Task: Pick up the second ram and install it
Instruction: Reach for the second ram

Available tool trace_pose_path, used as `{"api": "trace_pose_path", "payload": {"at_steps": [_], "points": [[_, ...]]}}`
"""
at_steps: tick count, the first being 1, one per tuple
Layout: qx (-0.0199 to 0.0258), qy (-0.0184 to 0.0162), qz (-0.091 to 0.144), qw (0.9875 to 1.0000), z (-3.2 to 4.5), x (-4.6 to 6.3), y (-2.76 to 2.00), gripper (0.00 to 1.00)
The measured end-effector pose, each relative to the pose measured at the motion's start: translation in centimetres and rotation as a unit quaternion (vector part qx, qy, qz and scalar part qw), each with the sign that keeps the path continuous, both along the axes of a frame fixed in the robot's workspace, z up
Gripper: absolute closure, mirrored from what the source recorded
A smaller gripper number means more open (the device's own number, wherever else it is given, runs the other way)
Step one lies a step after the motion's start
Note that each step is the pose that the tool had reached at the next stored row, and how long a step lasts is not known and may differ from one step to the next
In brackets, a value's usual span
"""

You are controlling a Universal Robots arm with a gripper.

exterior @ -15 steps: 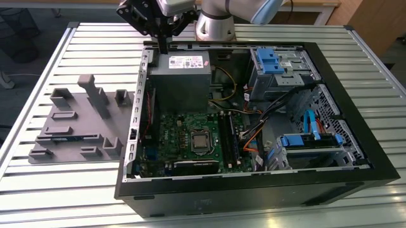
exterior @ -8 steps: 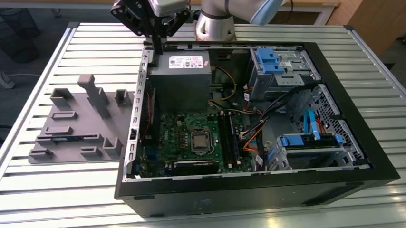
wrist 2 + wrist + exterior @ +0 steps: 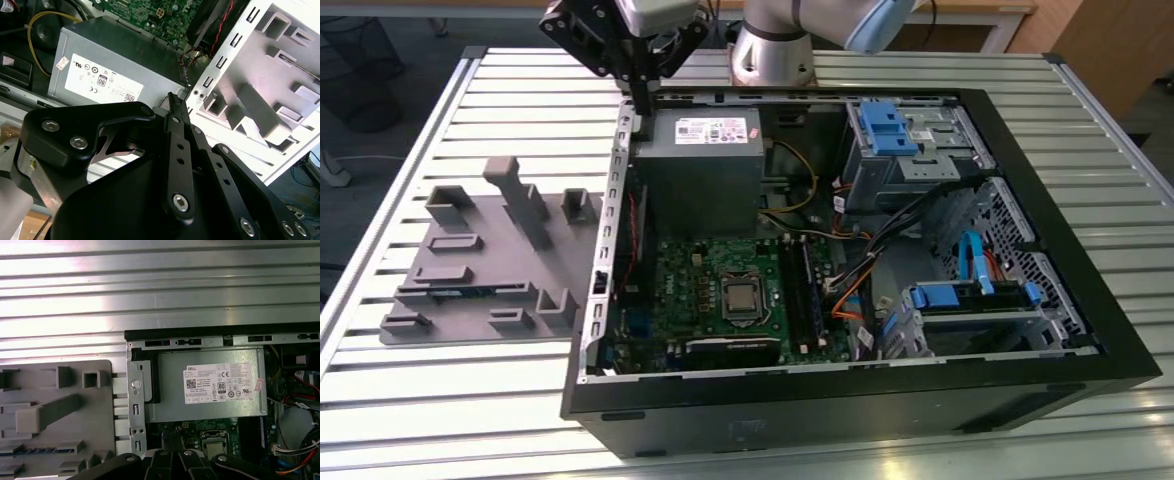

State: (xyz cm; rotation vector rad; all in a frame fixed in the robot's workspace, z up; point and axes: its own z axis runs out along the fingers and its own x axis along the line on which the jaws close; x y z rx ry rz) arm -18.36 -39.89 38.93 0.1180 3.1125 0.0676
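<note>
The second ram [image 3: 450, 292], a long, narrow blue circuit-board stick, lies on edge in a low slot of the grey plastic tray with upright blocks [image 3: 480, 262]. It is well apart from the pincer [image 3: 644, 100], off toward the exterior view's left and nearer that camera. The first wrist view shows it as a thin blue strip between two grey ridges.

The black pincer hangs above the silver rear wall of the open black computer case [image 3: 620, 190]. Just beside it, inside the case, is the grey box-shaped power supply [image 3: 698, 170]. Its fingers look pressed together, with nothing between them. The green motherboard [image 3: 700, 290] lies further from it, past the power supply, and the ribbed metal table [image 3: 520, 90] spreads under everything.

Several things could go wrong, as I judge it. A low path toward the tray could clip the case wall or one of the tall blocks. The stick sits deep and narrow, so fingers spread too little would land on its top edge. An off-centre pinch could tilt it or jam it in the slot.
</note>
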Motion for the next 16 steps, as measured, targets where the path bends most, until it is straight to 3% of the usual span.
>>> {"api": "trace_pose_path", "payload": {"at_steps": [16], "points": [[0.0, 0.0, 0.0, 1.0, -0.06, -1.6, 0.0, 0.89]]}}
